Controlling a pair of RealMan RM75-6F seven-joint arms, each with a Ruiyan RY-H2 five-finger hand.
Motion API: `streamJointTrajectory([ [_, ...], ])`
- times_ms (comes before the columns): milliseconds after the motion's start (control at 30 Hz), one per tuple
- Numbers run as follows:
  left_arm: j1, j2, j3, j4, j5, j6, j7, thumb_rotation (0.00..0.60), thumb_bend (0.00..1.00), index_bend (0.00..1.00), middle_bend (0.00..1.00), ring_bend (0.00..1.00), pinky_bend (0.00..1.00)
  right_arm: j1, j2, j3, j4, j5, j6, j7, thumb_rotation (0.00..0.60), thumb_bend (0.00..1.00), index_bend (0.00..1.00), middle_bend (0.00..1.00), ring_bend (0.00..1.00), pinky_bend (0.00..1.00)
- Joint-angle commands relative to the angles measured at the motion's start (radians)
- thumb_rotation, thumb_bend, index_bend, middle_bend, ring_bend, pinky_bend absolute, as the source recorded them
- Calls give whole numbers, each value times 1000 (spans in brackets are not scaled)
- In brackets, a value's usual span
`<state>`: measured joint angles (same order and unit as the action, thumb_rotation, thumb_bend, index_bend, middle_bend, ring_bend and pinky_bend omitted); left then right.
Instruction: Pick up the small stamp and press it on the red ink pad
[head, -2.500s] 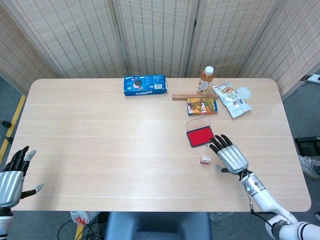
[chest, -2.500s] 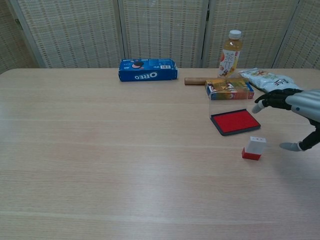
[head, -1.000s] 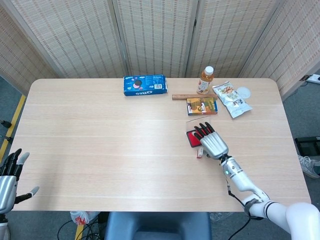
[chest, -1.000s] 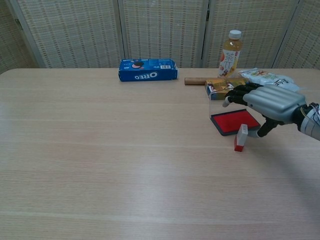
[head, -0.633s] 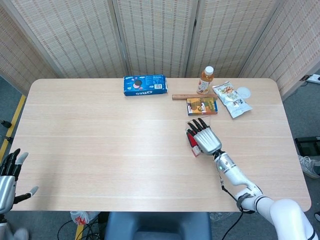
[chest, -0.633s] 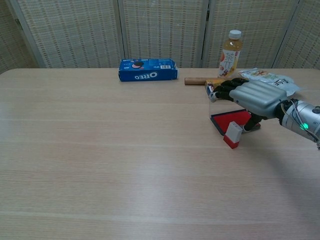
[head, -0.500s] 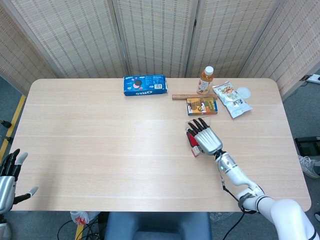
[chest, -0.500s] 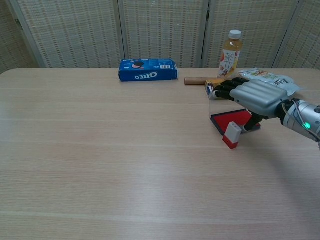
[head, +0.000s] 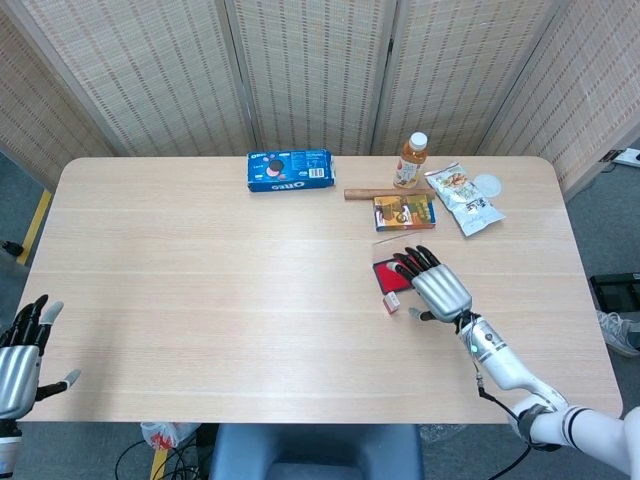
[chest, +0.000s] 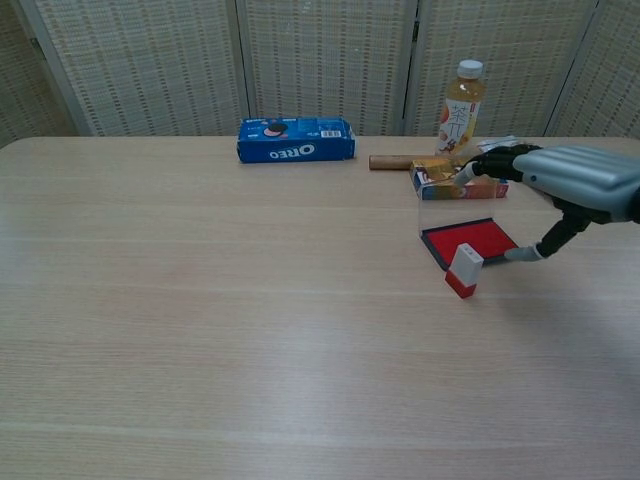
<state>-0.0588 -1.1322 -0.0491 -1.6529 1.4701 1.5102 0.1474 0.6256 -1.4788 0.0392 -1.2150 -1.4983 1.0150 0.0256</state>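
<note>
Right robot hand (chest: 560, 185) open above red pad (chest: 470, 241), stamp (chest: 462, 270) unheld beside; left robot hand (head: 20, 355) open; "OREO" box (chest: 296, 139) behind.

The right hand (head: 441, 289) has a ribbed silver-grey metal shell over its back, and black fingers (head: 413, 261) ending in pale grey tips. In the chest view the same hand (chest: 565, 180) shows that ribbed silver shell, with a black thumb tipped in light grey. Behind it the wrist is a slim white and grey cylinder carrying a small green light, which widens into a white forearm with a thin dark cable along it. The left hand (head: 20, 362), at the near left corner, has the same silver back, black fingers and pale tips.
</note>
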Motion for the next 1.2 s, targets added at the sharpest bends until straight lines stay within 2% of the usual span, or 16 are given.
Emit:
streamJointTrajectory([
  [33,0,5,0,0,-2,-3,-8,600,102,17,0,0,269,7,61,4,-86,58,-77,-95,600,208,141,63,0,0],
  [200,6,8,-2,4,8,18,-20,600,102,17,0,0,269,29,47,29,-120,120,-121,-190,600,212,215,55,0,0],
  [400,5,16,3,1,18,15,-38,600,102,17,0,0,269,66,-5,48,-85,182,-189,-240,600,215,259,55,0,0],
  [633,6,21,4,3,23,18,-51,600,102,17,0,0,269,86,-57,55,-39,208,-209,-265,600,219,293,56,0,0],
  [967,8,22,4,1,23,21,-55,600,102,17,0,0,269,99,-70,60,-16,233,-225,-273,600,229,307,58,0,0],
  [1200,13,24,5,2,38,39,-65,600,102,17,0,0,269,111,-88,59,11,237,-244,-260,600,240,372,77,0,0],
])
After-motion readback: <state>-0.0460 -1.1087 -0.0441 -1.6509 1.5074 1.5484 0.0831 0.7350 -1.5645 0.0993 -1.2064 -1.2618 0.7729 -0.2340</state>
